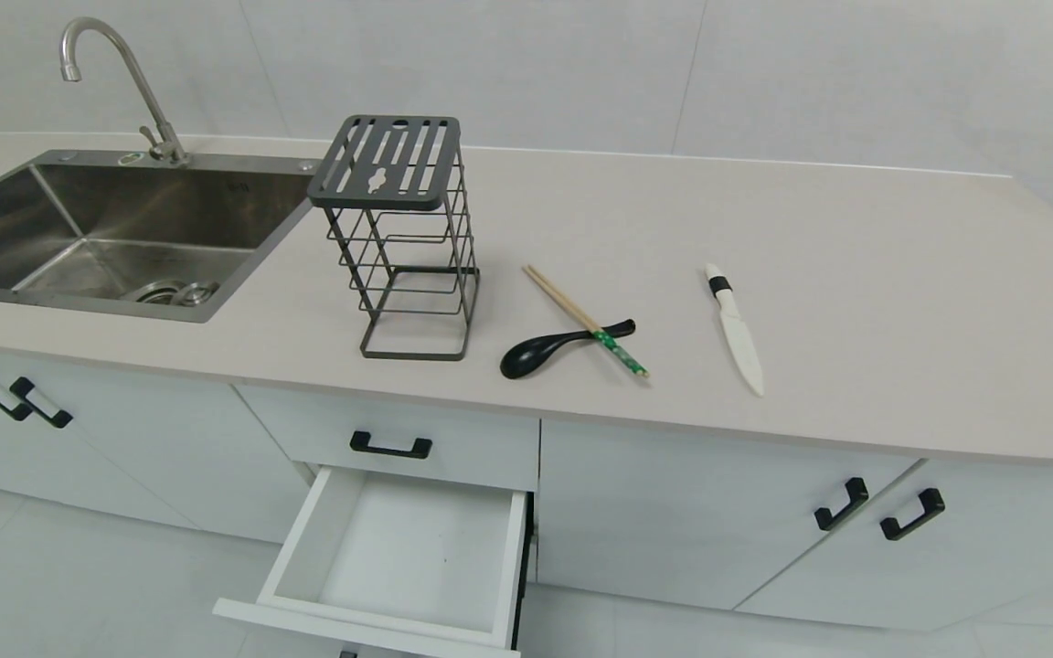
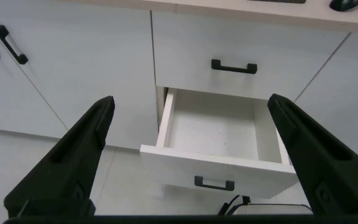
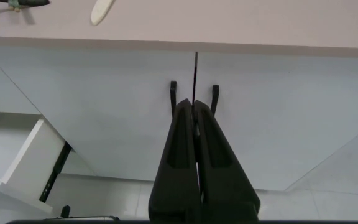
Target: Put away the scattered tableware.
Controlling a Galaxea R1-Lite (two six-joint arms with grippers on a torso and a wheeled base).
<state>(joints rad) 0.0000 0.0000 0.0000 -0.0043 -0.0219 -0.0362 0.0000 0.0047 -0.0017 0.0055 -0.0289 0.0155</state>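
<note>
Since the chopsticks (image 1: 586, 322), spoon (image 1: 563, 347) and knife (image 1: 735, 331) all lie loose on the desk (image 1: 856, 274) near the rack (image 1: 398, 238), I'd put progress at zero, with three items left. The drawer (image 1: 398, 548) stands pulled out. Left wrist: left hand (image 2: 191, 102) spread wide, holding nothing, drawer straight ahead of it. Right wrist: right hand (image 3: 194, 106) pinched shut on nothing, knife up on the desk, well beyond its tip.
</note>
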